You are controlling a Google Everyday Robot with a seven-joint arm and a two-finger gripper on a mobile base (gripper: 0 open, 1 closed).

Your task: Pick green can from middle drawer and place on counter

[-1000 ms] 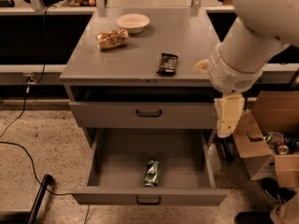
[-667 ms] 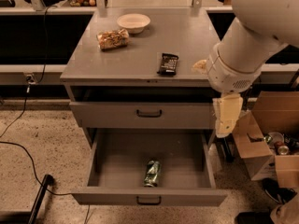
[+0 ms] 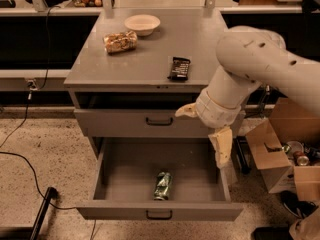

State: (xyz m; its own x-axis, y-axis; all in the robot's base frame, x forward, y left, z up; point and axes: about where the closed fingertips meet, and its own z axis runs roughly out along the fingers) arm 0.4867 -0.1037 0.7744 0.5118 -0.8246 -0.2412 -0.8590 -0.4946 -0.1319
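The small green drink can [image 3: 162, 185] lies on its side in the wide, shallow grey metal middle drawer [image 3: 160, 211], which is pulled open; the can is near the drawer's front centre. The cream two-finger gripper [image 3: 204, 134] hangs over the drawer's right rear corner, well apart from the can — its fingers spread, holding nothing. Above the drawer, the flat grey counter [image 3: 150, 59] carries a dark candy-bar wrapper [image 3: 179, 68].

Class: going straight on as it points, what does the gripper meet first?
The gripper, above the right edge of the middle drawer, points down: probably its right wall, not the green can; depth unclear.
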